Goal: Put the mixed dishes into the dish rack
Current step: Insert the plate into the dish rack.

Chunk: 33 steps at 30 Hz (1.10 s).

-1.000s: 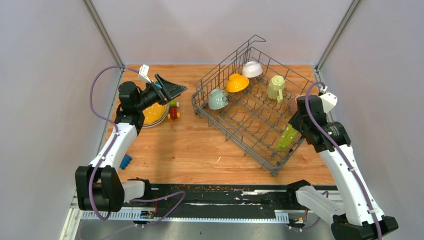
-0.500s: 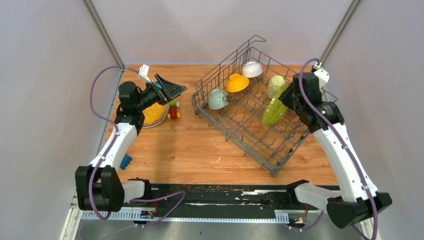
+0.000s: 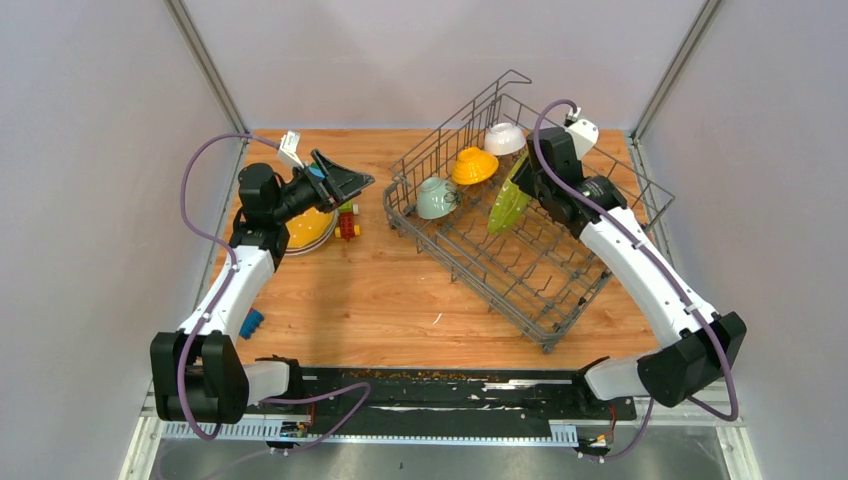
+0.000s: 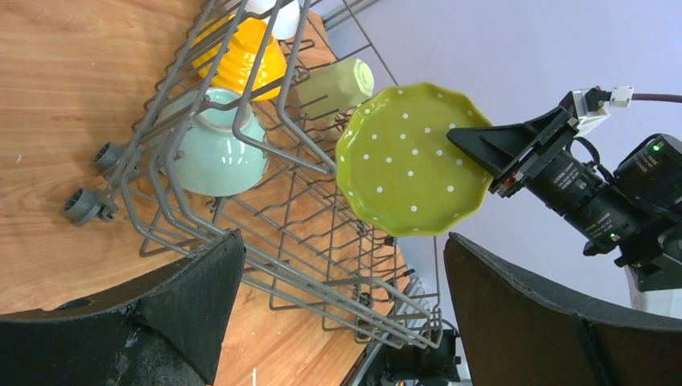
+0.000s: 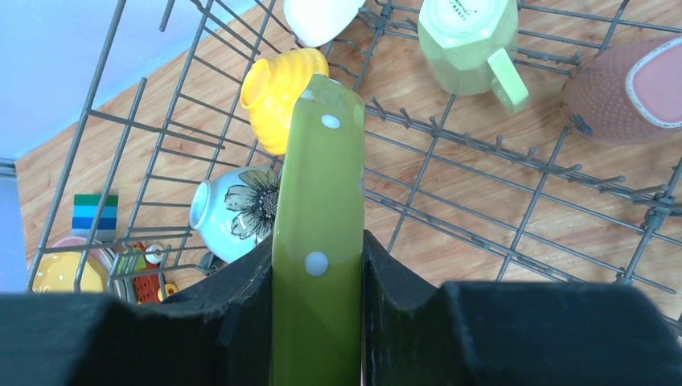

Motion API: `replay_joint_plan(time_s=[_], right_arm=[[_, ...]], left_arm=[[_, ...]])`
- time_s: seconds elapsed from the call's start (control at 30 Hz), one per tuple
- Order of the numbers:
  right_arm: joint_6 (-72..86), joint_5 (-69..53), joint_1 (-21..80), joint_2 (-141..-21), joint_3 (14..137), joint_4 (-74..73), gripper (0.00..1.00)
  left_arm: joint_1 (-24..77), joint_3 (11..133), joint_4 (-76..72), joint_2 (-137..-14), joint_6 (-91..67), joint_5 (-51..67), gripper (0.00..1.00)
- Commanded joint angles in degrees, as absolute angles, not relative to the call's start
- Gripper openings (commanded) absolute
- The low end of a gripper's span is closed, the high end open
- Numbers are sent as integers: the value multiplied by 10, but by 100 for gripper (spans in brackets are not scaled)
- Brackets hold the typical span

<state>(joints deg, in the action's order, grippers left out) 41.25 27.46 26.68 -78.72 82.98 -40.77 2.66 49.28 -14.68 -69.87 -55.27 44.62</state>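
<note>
Lime-green white-dotted plate [image 4: 414, 161], held on edge and slightly tilted, is over the far part of the dish rack [image 3: 540, 275], close to a yellow bowl [image 3: 474, 165] and a teal mug [image 3: 436, 197] with a flower print. The right gripper [image 5: 318, 241] pinches the plate by its rim, one finger on each face, jaws narrowed to the plate's thickness. Whether the plate's lower edge touches the tines cannot be told. The grey wire rack sits at an angle on the right half of the wooden table [image 3: 380, 290]. Inside it, the teal mug lies by the near-left corner, the yellow bowl is upside down just beyond it, and a white bowl [image 3: 505, 138] is upside down at the far corner. A pale-green mug [image 5: 466, 36] and a pink mug [image 5: 623, 88] lie further along the rack floor. On the left side of the table, the left gripper [image 3: 348, 178] hangs with its jaws spread wide and nothing between them, above a yellow plate [image 3: 310, 225] topping a small stack. Small toy blocks [image 3: 347, 218] stand just beside that stack.
</note>
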Motion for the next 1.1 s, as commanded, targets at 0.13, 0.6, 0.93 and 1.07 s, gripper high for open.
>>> replay_joint_plan(time_s=[0.13,0.6,0.93,1.07], right_arm=[[428,324,273,-805,883,-307,0],[416,365,293,-853,897,-295,0],[406,473,347,-840,927,-300,0],[406,488,349,-836,925,-302,0]], left_arm=[[28,511,-148,-689,-538,451,100],[28,513,-141,-688,-535,448,100],[28,513,-142,-695,-533,450,100],[28,511,-142,-695,-532,450,100]])
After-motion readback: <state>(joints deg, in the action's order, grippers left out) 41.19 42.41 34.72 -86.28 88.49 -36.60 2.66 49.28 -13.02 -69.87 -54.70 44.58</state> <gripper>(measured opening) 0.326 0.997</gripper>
